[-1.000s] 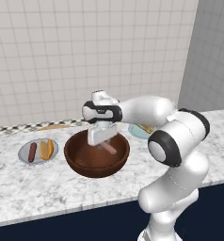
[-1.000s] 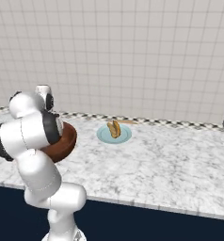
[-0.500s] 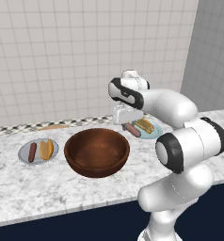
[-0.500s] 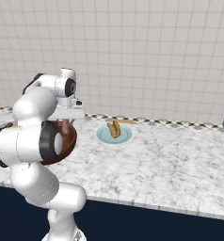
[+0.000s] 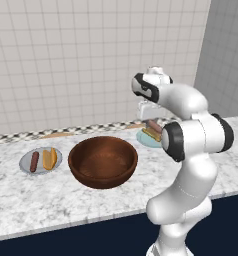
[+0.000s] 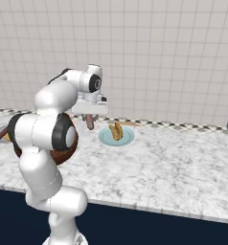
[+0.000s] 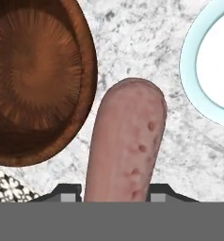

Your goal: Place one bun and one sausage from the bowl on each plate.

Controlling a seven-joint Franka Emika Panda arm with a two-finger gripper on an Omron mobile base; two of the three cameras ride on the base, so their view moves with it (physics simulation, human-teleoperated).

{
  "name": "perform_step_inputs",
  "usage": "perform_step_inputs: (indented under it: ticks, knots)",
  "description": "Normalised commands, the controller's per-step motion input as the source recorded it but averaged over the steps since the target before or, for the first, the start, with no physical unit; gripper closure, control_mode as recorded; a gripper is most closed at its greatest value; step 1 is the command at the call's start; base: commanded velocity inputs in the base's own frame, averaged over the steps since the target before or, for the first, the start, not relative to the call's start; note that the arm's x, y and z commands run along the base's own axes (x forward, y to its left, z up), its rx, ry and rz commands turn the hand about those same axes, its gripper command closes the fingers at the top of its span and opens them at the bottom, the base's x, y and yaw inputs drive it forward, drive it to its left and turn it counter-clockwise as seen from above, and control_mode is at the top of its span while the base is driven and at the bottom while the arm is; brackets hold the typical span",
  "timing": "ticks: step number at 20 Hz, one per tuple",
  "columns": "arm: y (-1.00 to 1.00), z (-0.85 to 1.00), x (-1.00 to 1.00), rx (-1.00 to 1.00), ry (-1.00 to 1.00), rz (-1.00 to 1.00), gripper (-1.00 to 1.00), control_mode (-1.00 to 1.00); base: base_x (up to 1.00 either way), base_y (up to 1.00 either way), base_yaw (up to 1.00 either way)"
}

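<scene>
Item, far left of the left base view: grey plate [image 5: 40, 161], already carrying one sausage and one bun side by side. I count this plate served.

Item, centre: the bowl [image 5: 103, 161], dark wood, deep, standing on the marble counter [image 5: 21, 192]; its inside looks bare from my hand camera [image 7: 36, 80].

Item, right of the bowl: the sausage [image 7: 125, 146] I carry, pinkish, blunt-ended, lightly pitted. I judge it light, somewhat soft and probably smooth enough to slip. I have it near one end, the rest sticking out sideways from my tips; a hold nearer the middle would likely swing less.

Item: my gripper [image 6: 89, 116], clamped on that sausage, pointing straight down, above the counter between bowl and blue-green plate.

Item, my arm: reared high from the base, elbow bent, wrist folded over so the hand hangs vertical.

Item, right: pale blue-green plate [image 6: 104, 139], holding a bun [image 6: 117, 130]; its sausage place looks unfilled.
</scene>
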Motion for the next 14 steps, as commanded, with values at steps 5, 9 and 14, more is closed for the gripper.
perform_step_inputs:
  ticks: [5,9,14]
  knots:
    - [-0.28,-0.60,0.50,-0.02,0.00,0.00,1.00,-1.00,0.00,0.00,0.00]
    - [-0.25,-0.75,0.52,-0.04,0.00,0.00,1.00,-1.00,0.00,0.00,0.00]
    - [-0.16,-0.58,0.64,-0.05,0.00,0.00,1.00,-1.00,0.00,0.00,0.00]
